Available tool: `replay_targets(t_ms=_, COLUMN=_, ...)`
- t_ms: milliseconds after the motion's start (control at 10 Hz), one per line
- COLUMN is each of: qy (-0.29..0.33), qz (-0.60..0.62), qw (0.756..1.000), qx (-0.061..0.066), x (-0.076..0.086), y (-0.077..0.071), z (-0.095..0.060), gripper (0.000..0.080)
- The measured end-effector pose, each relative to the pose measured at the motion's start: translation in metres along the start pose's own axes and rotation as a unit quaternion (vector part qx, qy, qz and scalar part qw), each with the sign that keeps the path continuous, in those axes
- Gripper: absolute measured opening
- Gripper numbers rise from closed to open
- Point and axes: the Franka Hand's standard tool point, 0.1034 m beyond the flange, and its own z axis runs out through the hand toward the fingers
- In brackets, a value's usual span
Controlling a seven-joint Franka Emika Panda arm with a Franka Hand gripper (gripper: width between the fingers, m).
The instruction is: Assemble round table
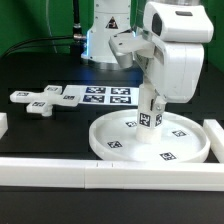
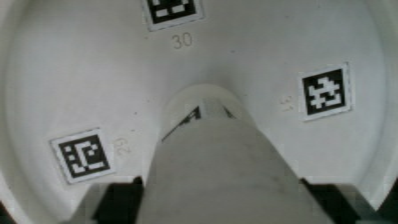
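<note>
At the exterior view's left, the cross-shaped foot (image 1: 40, 98) lies flat on the black bench (image 1: 40, 135). It is white, with small black-and-white square markers on its arms, and sits well apart from the other parts. Just beside it towards the middle of the frame lies the marker board (image 1: 106, 95), a thin white sheet with two rows of printed tags.

In the lower right of the frame sits the large rimmed disc (image 1: 140, 148). It is white, with a raised edge, and square markers are scattered over its inner face. The short post (image 1: 151, 120) stands upright at the disc's centre and carries markers on its side. The gripper (image 1: 150, 104) comes down from the white arm (image 1: 175, 50) and pinches the post near its top.

In the wrist view the post (image 2: 214, 150) runs away from the camera towards the disc (image 2: 107, 70). A dark finger (image 2: 121, 200) presses against each of its flanks. I cannot tell whether the post's lower end is seated in the hub.

A long white border bar (image 1: 110, 172) lies across the front of the bench just beside the disc, and another bar (image 1: 214, 135) flanks it at the exterior view's right.
</note>
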Motion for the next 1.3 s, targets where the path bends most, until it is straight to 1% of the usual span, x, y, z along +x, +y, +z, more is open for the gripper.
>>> replay_targets(t_ms=200, qy=0.001, qz=0.091, qw=0.996, qx=0.001, x=0.0008, y=-0.0005, z=0.0002, gripper=0.0407)
replay_targets(t_ms=400, qy=-0.002, qz=0.214, qw=0.977, qx=0.012, x=0.0030, y=-0.0029, z=-0.0010, gripper=0.0407)
replay_targets(t_ms=500, qy=-0.004, qz=0.244, qw=0.970, qx=0.018, x=0.0028, y=-0.0028, z=-0.0019, gripper=0.0409)
replay_targets(t_ms=600, qy=-0.002, qz=0.295, qw=0.955, qx=0.022, x=0.0026, y=-0.0022, z=-0.0025, gripper=0.0409)
replay_targets(t_ms=900, qy=-0.004, qz=0.378, qw=0.926, qx=0.023, x=0.0028, y=-0.0027, z=-0.0015, gripper=0.0409)
replay_targets(t_ms=1000, qy=-0.003, qz=0.425, qw=0.905, qx=0.024, x=0.0028, y=-0.0028, z=-0.0014, gripper=0.0409)
replay_targets(t_ms=1100, qy=0.000, qz=0.474, qw=0.880, qx=0.030, x=0.0024, y=-0.0034, z=-0.0007, gripper=0.0409)
replay_targets(t_ms=1200, qy=-0.002, qz=0.494, qw=0.869, qx=0.032, x=0.0020, y=-0.0039, z=-0.0001, gripper=0.0409)
replay_targets(t_ms=1300, qy=-0.003, qz=0.520, qw=0.854, qx=0.032, x=0.0026, y=-0.0040, z=0.0001, gripper=0.0482)
